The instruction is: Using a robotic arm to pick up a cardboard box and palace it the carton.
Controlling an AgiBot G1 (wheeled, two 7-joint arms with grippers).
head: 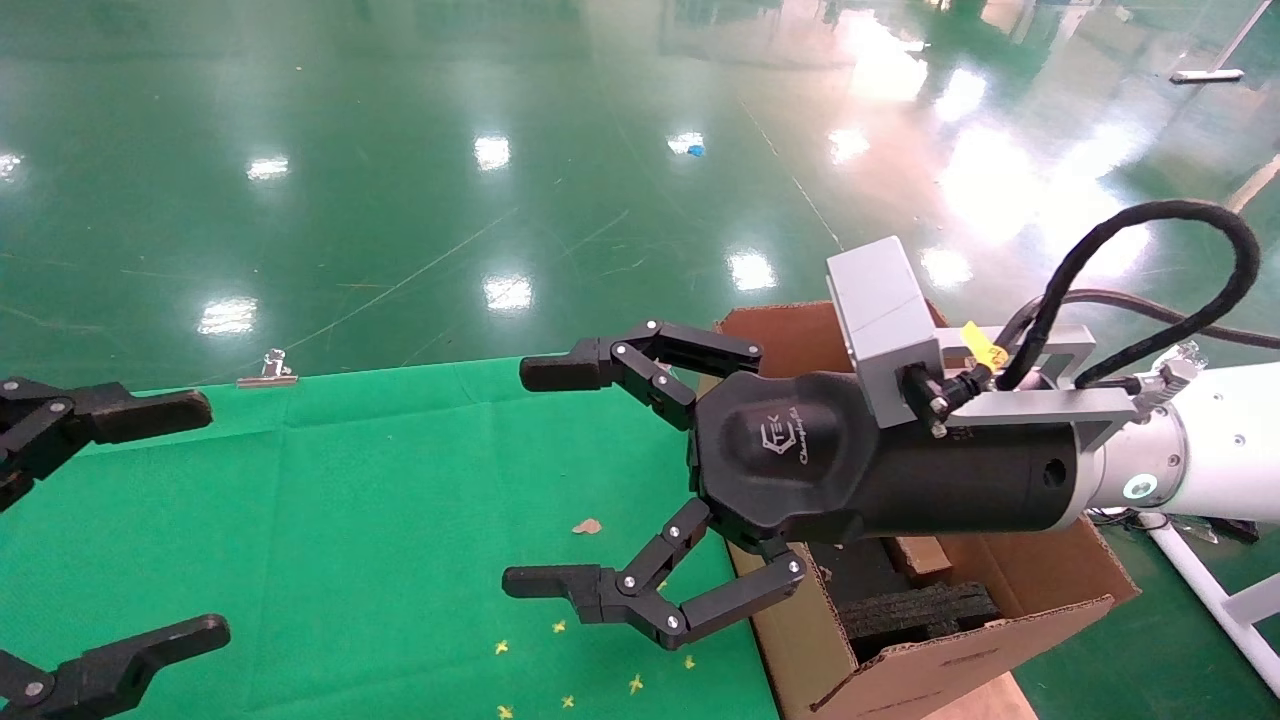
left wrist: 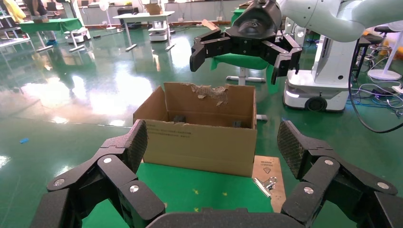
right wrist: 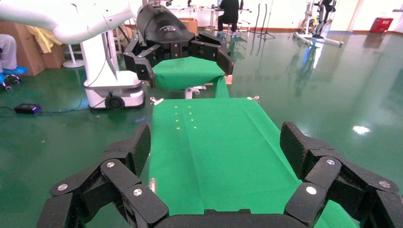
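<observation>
My right gripper [head: 535,476] is on the white robotic arm [head: 1225,440]. It is open and empty, hovering over the green table's right edge beside the carton [head: 1010,600]. In its own wrist view [right wrist: 216,147] only green cloth lies between the fingers. The carton is large and brown with torn flaps and holds black foam [head: 920,610]. Its printed side faces the left wrist view [left wrist: 199,142]. A small brown box-like piece [head: 922,556], likely the cardboard box, lies inside the carton, mostly hidden under the wrist. My left gripper [head: 200,520] is open and empty at the table's left.
The green cloth table [head: 350,500] carries a small brown scrap [head: 587,526] and yellow marks. A metal clip [head: 268,372] holds the cloth's far edge, and another clip [left wrist: 266,184] lies by the carton. A white stand [head: 1200,590] is right of the carton. Glossy green floor lies all around.
</observation>
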